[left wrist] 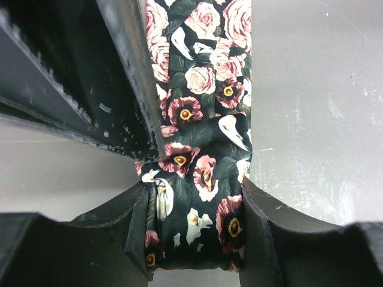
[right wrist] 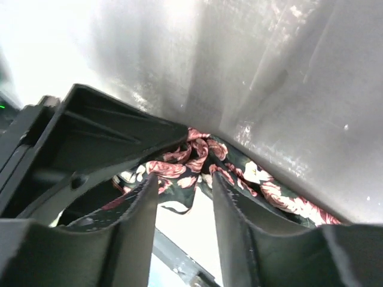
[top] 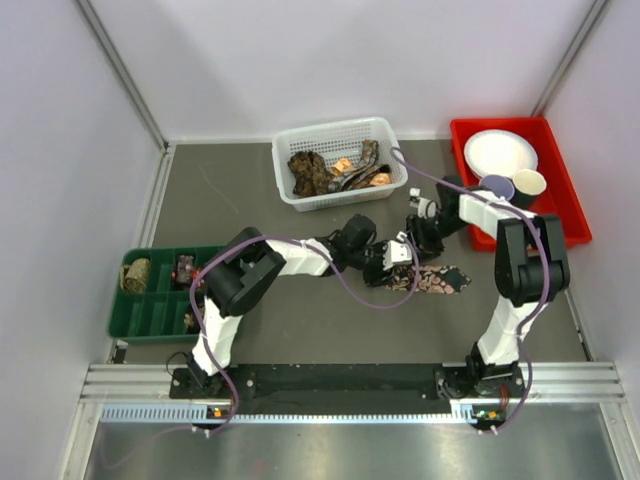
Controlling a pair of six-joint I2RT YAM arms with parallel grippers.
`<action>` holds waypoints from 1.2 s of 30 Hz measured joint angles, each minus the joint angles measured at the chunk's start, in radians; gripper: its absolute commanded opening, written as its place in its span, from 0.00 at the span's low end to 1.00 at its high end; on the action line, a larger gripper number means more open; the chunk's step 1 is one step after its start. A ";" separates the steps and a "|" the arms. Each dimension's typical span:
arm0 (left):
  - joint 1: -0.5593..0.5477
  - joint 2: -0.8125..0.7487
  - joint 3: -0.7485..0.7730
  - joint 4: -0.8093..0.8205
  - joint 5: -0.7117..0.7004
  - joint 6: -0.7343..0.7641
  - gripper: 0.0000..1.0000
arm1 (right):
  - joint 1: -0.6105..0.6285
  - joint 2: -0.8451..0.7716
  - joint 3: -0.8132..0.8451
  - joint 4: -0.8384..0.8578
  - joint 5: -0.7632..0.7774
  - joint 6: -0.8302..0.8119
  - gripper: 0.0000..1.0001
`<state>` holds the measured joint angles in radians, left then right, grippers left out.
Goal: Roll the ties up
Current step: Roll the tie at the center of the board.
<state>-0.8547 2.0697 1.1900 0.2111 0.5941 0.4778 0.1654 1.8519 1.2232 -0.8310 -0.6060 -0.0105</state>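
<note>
While the floral tie (left wrist: pixel 206 72) lies part-rolled on the bench (left wrist: pixel 311 119), the left pincer (left wrist: pixel 192 185) grasps its folded end from both sides, and the loose length runs out ahead of the tips. The right pincer (right wrist: pixel 185 179) is released, with the tie just beyond its tips. Likely next: the right pincer takes the fold and turns it over, keeping the wraps tight.

The tie (left wrist: pixel 203 173) is smooth printed cloth with a soft sheen. The left gripper (left wrist: pixel 194 233) has matt black plastic fingers (left wrist: pixel 269 239), faintly grainy. The worktop (left wrist: pixel 311 119) is matt grey, lightly scuffed and stained. The basket (top: pixel 335 128) is white plastic mesh; the red tray (top: pixel 572 195) is glossy plastic.
</note>
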 measured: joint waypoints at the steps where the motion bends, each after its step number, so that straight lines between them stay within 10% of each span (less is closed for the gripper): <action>1: -0.002 0.001 0.016 -0.031 -0.003 0.015 0.18 | -0.017 -0.010 -0.020 0.017 -0.034 0.000 0.47; 10: -0.008 0.013 0.082 -0.151 -0.012 0.065 0.25 | -0.020 -0.079 -0.150 0.123 -0.258 0.069 0.43; 18: -0.008 0.021 0.111 -0.208 -0.008 0.065 0.36 | 0.001 -0.040 -0.140 0.129 -0.214 0.064 0.00; 23: -0.007 0.023 0.110 -0.202 0.006 0.053 0.63 | 0.011 -0.037 -0.122 0.103 -0.173 0.064 0.00; 36: 0.041 0.058 -0.077 0.278 0.199 -0.094 0.71 | 0.029 -0.041 -0.113 0.061 -0.035 0.063 0.00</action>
<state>-0.8135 2.1277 1.1130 0.4889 0.7933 0.3840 0.1944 1.8107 1.1103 -0.7704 -0.6411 0.0528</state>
